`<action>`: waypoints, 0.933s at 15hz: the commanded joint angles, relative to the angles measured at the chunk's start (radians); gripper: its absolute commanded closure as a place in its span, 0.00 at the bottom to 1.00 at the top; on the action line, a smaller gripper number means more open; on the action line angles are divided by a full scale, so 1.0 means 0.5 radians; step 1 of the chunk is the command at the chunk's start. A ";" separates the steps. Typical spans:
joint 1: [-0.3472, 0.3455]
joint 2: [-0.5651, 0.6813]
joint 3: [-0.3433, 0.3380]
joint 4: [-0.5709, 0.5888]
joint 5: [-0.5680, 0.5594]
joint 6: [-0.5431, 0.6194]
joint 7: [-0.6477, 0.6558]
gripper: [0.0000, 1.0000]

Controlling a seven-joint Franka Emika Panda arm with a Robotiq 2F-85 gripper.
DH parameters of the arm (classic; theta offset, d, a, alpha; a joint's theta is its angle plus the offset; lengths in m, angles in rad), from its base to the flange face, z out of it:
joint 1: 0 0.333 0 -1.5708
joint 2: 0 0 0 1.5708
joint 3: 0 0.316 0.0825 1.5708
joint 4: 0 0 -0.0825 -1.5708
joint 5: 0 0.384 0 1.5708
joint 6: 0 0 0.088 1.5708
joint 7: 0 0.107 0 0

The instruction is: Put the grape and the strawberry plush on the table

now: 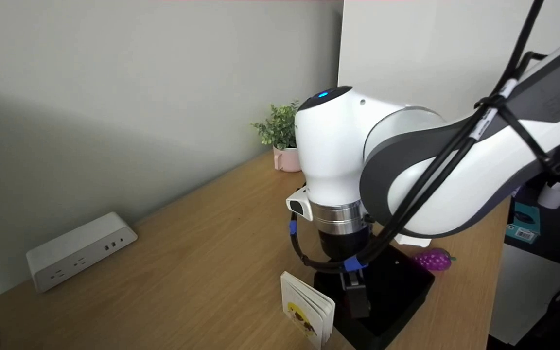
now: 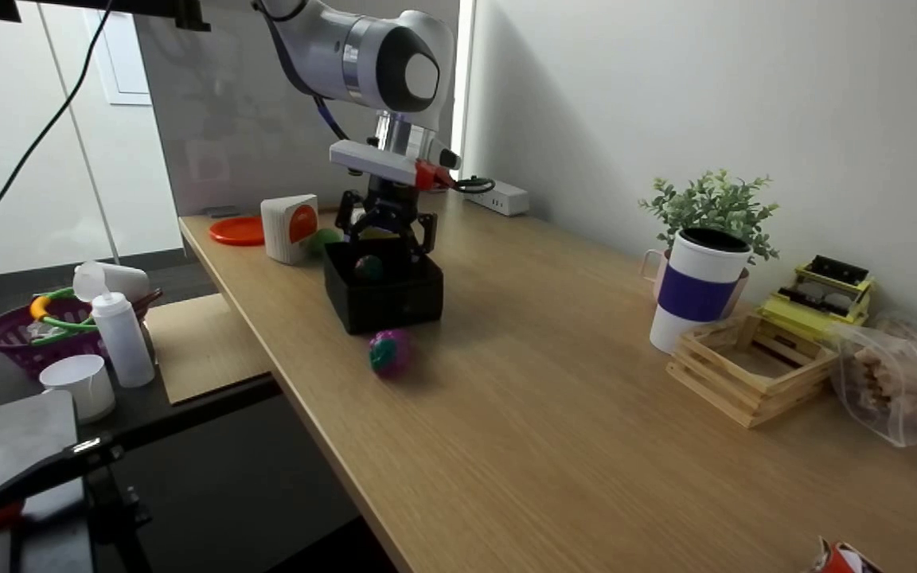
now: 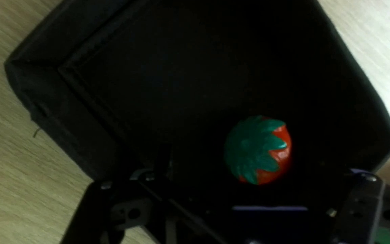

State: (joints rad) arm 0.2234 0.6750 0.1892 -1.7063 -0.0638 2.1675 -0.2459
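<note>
Purple grape (image 1: pixel 434 259), one, on table (image 2: pixel 554 390), one strawberry (image 3: pixel 257 149) in one black tray (image 2: pixel 395 305), end effector (image 3: pixel 263 172) spread wide.

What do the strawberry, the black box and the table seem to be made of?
Strawberry: perhaps rubber or plastic, fairly glossy, given the small bright highlights. Black box: probably fabric, matte, with seamed, slightly puckered edges. Table: wood or wood-look laminate, low sheen; grain shows, but I can't tell which.

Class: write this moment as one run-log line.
purple bumpy grape toy: on brown wooden table | red round strawberry toy: in black fabric box | fingers: open, strawberry ungrasped
</note>
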 commanded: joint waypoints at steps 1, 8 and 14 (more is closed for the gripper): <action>-0.046 0.054 0.043 0.059 0.039 -0.007 -0.070 0.00; -0.053 0.060 0.043 0.086 0.041 -0.007 -0.073 0.63; -0.057 0.060 0.044 0.089 0.041 -0.003 -0.078 0.79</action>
State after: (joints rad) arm 0.2156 0.6861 0.1904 -1.6753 -0.0623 2.1666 -0.2527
